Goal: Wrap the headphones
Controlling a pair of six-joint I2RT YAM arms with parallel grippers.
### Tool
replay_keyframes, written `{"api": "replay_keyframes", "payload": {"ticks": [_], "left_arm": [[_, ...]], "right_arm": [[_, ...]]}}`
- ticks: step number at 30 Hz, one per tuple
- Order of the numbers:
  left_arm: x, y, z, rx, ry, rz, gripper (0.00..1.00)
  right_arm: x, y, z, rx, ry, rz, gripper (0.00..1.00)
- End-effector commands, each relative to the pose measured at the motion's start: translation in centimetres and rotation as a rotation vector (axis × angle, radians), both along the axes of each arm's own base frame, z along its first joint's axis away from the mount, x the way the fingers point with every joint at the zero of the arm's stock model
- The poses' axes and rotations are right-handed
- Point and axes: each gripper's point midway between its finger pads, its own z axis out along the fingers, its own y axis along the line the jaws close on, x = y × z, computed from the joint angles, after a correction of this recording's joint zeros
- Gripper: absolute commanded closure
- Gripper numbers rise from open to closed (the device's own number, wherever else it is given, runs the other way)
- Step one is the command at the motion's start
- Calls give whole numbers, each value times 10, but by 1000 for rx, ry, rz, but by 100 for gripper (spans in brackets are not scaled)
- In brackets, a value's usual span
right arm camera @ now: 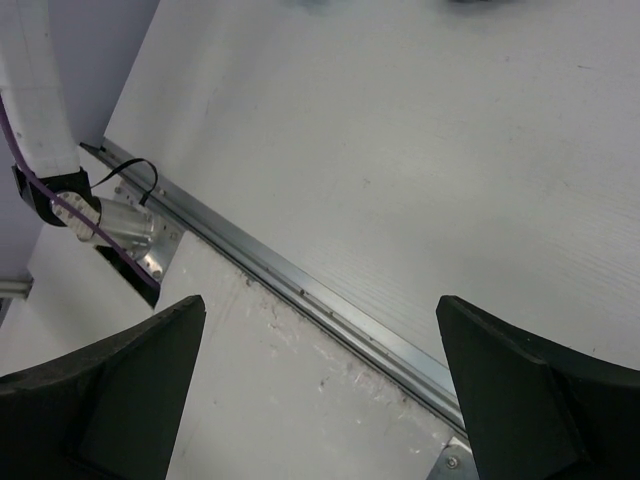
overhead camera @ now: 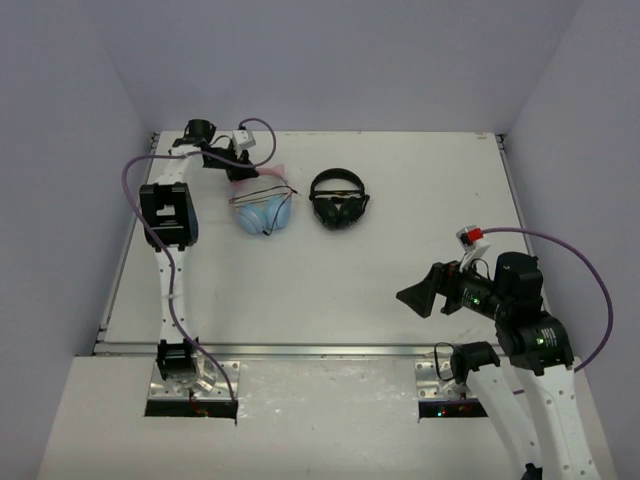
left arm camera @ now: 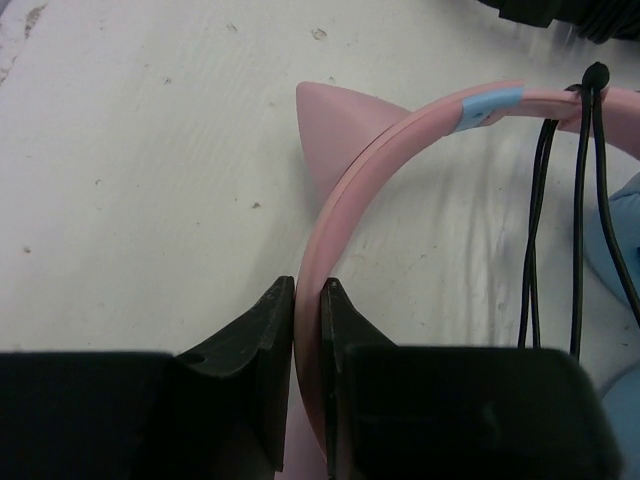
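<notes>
Seen from above, the headphones (overhead camera: 266, 212) are lying on the far left part of the table (overhead camera: 400, 270). Their two light blue earcups (overhead camera: 252, 218) are resting side by side, and a thin dark cable (overhead camera: 262, 194) is looping across them. The left gripper (overhead camera: 240, 168) is sitting at their far end, toward the back wall. A pair of all-black headphones (overhead camera: 338, 198) is lying just to the right, apart from them. The right gripper (overhead camera: 420, 298) is hovering by the near right edge, well apart from both pairs.

In the left wrist view, the two black fingers (left arm camera: 262, 340) are pinching the pink headband (left arm camera: 345, 210) between them, with only the band's thickness separating the tips. A small pink pointed ear (left arm camera: 340, 125) is sticking out from the band's outer side, and a light blue patch (left arm camera: 490, 103) is showing further along it. Several strands of cable are hanging over the band at the right, beside the edge of a blue cup.

In the right wrist view, the fingers (right arm camera: 120, 390) are standing wide apart, holding nothing, above a metal rail (right arm camera: 300, 290) at the table's near edge.
</notes>
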Motion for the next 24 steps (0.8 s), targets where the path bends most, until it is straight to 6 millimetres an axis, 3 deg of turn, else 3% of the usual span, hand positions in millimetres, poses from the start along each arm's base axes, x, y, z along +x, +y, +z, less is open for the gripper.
{"api": "replay_keyframes", "payload": {"ticks": [1,6,9,15,19,22,24], "left_arm": [[2,-15,24,-42,-133,-124,98],[-7,-33,0,79,-198,-222,98],[-10,-32,-20,110,-191,-228,99],[1,-38,-17,84,-268,-240,94],[10,-35,-22,130,-301,-227,92],[18,-26,-26,194,-337,-200,80],[19,-19,-26,220,-346,-182,77]], "right_arm": [[1,6,10,8,-17,45,1],[8,3,-2,-12,9,24,1],[9,3,-9,-14,28,19,1],[10,4,-35,-3,95,5,1],[12,5,-36,7,105,-3,1],[16,4,-35,10,93,-18,1],[16,5,-36,16,102,-19,1]]}}
